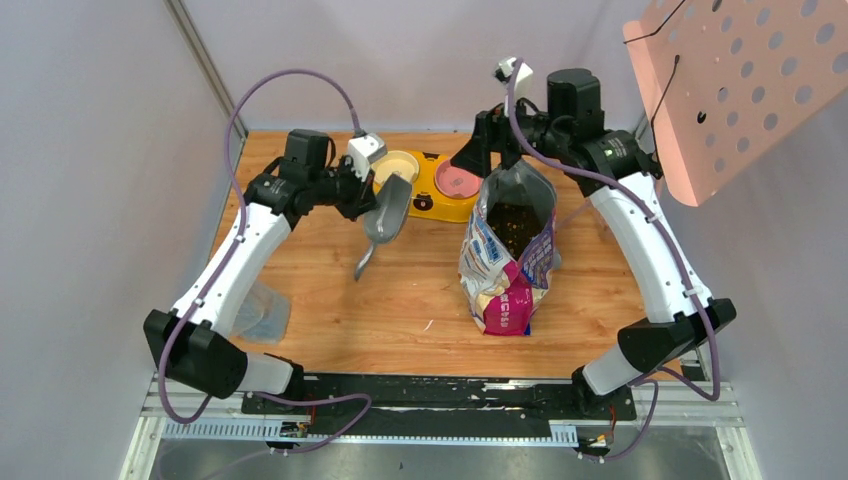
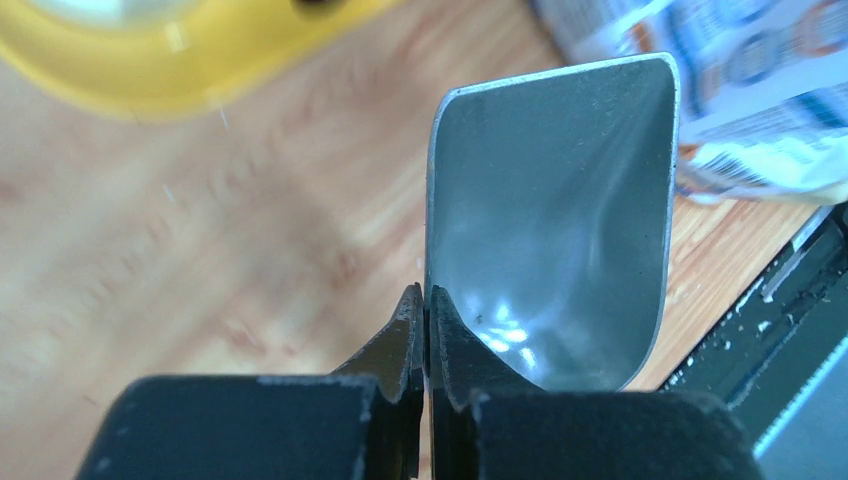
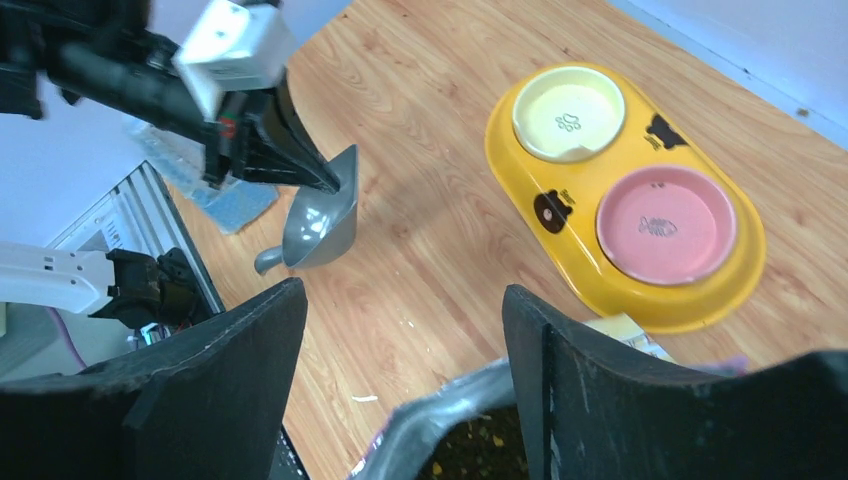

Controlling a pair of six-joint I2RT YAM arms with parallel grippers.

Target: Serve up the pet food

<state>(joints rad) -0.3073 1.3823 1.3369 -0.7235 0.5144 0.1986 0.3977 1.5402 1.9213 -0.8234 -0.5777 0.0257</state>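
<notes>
The pet food (image 1: 515, 222) is dark kibble inside the open printed bag (image 1: 505, 270), which stands upright right of centre. It also shows in the right wrist view (image 3: 480, 445). My left gripper (image 1: 370, 203) is shut on the side rim of the grey metal scoop (image 1: 388, 215), held tilted above the table with no kibble in it (image 2: 550, 220). My right gripper (image 1: 472, 155) is open over the bag's rear rim (image 3: 440, 420), with nothing between its fingers (image 3: 200, 380). The yellow double feeder (image 1: 432, 203) holds a cream bowl (image 1: 398, 165) and a pink bowl (image 1: 458, 180), both bare.
A crumpled clear-blue plastic sheet (image 1: 262, 312) lies at the table's left edge by the left arm. A pink perforated panel (image 1: 740, 80) hangs at the upper right. Grey walls close in the table on three sides. A black rail (image 1: 440, 392) runs along the near edge.
</notes>
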